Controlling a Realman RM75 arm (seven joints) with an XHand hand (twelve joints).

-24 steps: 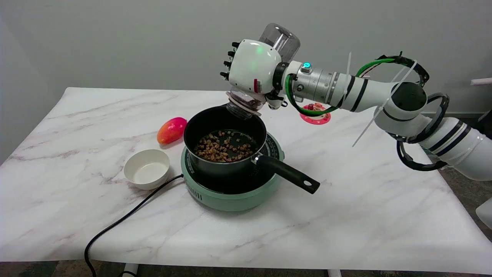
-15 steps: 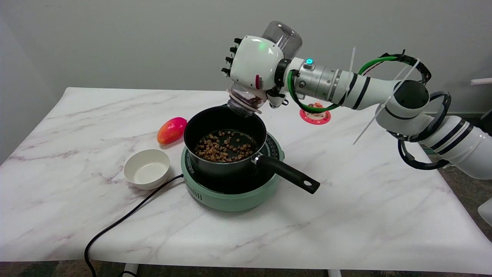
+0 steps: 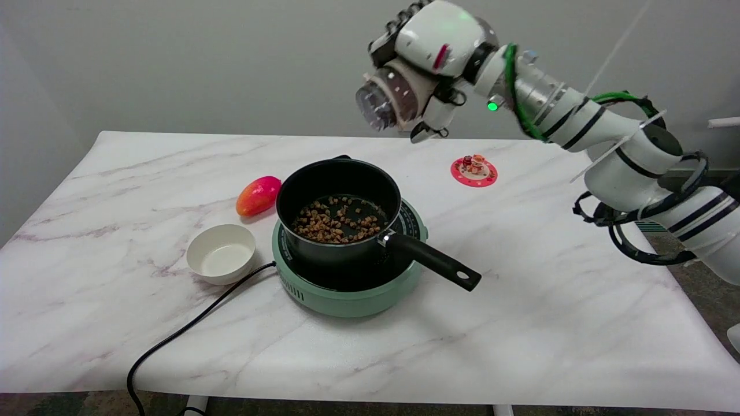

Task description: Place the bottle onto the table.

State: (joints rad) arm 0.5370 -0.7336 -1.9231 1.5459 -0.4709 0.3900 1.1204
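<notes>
One bottle (image 3: 386,99) is all I carry: my fingers (image 3: 404,13) wrap over its far side, with my thumb (image 3: 430,118) hooked beneath, so my right hand (image 3: 430,49) grips it firmly around the body. I cannot see exactly where each fingertip lies, since the back of my hand covers them. I hold the bottle high in the air, well above the table (image 3: 549,277), lying nearly on its side with its open mouth facing left and toward the near side. A few dark bits seem to cling inside its clear wall, though I cannot tell how much is left. Tilted like this, I judge it would spill anything loose, so it needs turning upright before I lower it.

Below and to the left of my hand sits the black pot (image 3: 338,199) on the green cooker (image 3: 347,289), its handle (image 3: 430,261) pointing toward the near right. Brown chunks (image 3: 332,219) cover the pot's bottom. Left of the cooker stands a white bowl (image 3: 221,253) that looks empty, and beyond it lies a red and yellow mango (image 3: 258,195). A black cord (image 3: 185,332) trails from the cooker off the near edge. On the far right lies a small red coaster (image 3: 474,171) with little pieces on it. The bare marble near the coaster looks to me like the natural spot to set the bottle down.
</notes>
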